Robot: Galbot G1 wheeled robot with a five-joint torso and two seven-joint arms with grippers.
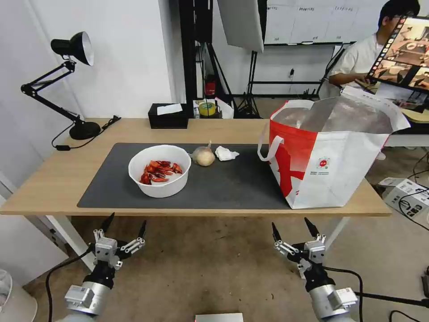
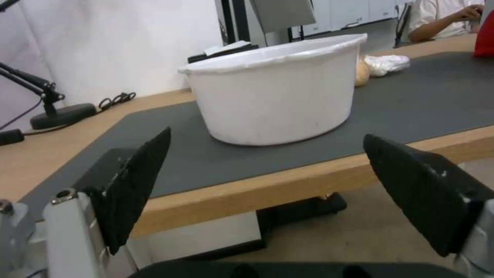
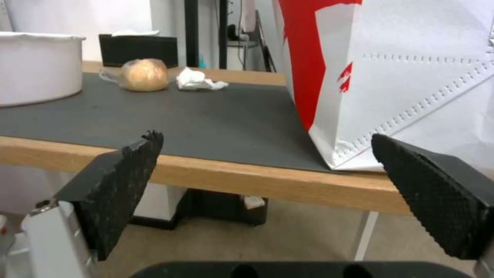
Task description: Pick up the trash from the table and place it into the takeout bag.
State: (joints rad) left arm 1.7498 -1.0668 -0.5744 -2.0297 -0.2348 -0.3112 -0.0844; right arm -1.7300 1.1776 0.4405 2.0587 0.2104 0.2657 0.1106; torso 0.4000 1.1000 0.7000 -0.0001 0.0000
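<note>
A white round bowl (image 1: 159, 170) (image 2: 273, 92) (image 3: 36, 67) of red crayfish shells stands on the dark mat (image 1: 223, 183) left of centre. Just behind it to the right lie a small tan knotted bag (image 1: 203, 156) (image 3: 144, 75) and a crumpled white tissue (image 1: 226, 154) (image 3: 198, 80). The red-and-white takeout bag (image 1: 328, 152) (image 3: 406, 77) stands open at the table's right end, foil lining showing. Both grippers are held open in front of the table's front edge (image 1: 192, 211): the left gripper (image 1: 126, 224) (image 2: 268, 193) before the bowl's left side, the right gripper (image 1: 292, 229) (image 3: 268, 193) before the bag's near corner.
A black tissue box (image 1: 168, 116) sits at the table's back edge, a black desk lamp (image 1: 67, 85) at the back left with its cable on the wood. White table legs (image 1: 67, 235) stand below. Boxes and cables lie on the floor at right.
</note>
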